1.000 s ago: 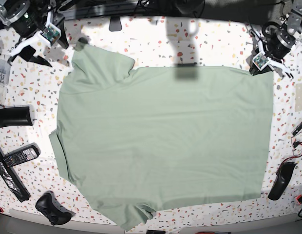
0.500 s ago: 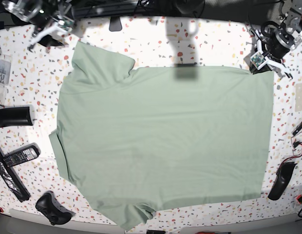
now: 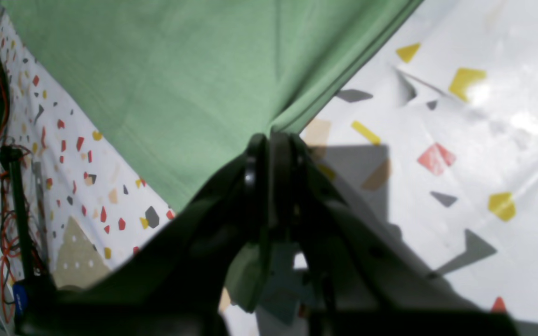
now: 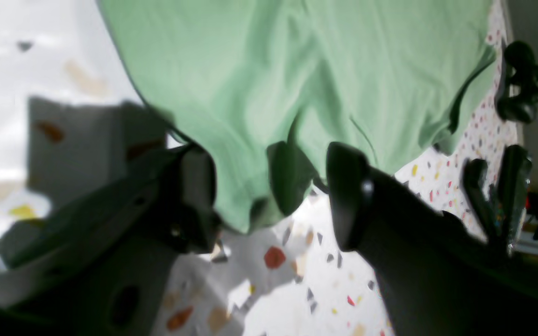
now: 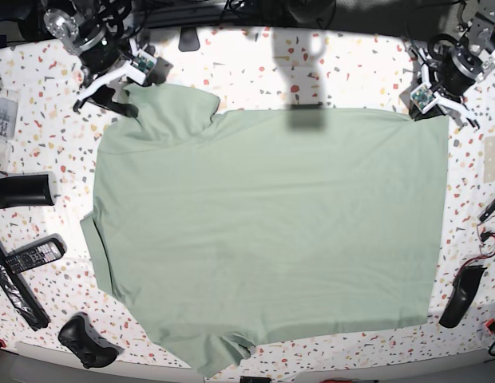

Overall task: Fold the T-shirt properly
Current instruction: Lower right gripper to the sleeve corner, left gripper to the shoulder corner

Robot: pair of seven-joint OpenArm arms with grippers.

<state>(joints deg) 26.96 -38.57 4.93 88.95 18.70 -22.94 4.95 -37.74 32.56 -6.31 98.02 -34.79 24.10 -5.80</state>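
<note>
Taking the large pale sage-green short-sleeved T-shirt (image 5: 263, 231) of soft fabric as the landmark, it lies spread nearly flat over most of the white worktop (image 5: 255, 72) speckled with red, yellow and grey chips. Off the shirt's left edge in the base view sit a black cylinder lying on its side (image 5: 22, 191), a dark remote control (image 5: 30, 255) and, lower down, a black game controller (image 5: 88, 341). At the shirt's upper left corner, where a sleeve (image 5: 164, 108) points toward the far edge, the right arm reaches in from the dark back rim and tilts steeply down; its claw (image 5: 124, 94) has the two dark fingers (image 4: 343, 196) apart, straddling the sleeve's edge, with fabric lying between them but neither finger pressing it. The right wrist view shows that sleeve hem (image 4: 250, 219) slightly rumpled between the fingers. Along the shirt's far side a soft grey shadow falls on the speckled surface and the cloth. At the shirt's upper right corner the left arm leans in from the back right, and its claw (image 3: 271, 140) is clamped tight on the hem a little way in from the corner, the cloth drawn into a small peak there. Right of the shirt lie red and black wires (image 5: 489, 233) and a dark curved object (image 5: 461, 295).
</note>
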